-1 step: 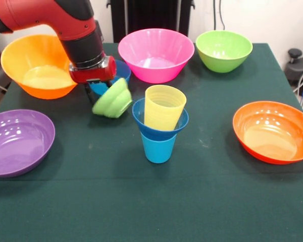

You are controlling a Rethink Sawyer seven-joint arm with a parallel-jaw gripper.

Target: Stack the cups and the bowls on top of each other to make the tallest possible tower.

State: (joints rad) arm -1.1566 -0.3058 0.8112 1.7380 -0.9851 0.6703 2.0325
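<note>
Bare green counter [141, 212] fills the near edge. Mid-counter stands the tower [160, 126]: blue cup, dark blue bowl, yellow cup. Just left, the gripper [98, 91] releases a tilted lime bowl [112, 101]. Larger bowls ring the far and side edges.

You have a table [207, 201] covered in dark green cloth. Resting on it: a large glossy purple plastic bowl [17, 142] at left, yellow-orange bowl [38, 68] upper left, pink bowl [155, 54] top centre, green bowl [223, 50] upper right, orange bowl [273, 131] at right, and a light blue plastic tumbler [158, 148] mid-frame.
</note>
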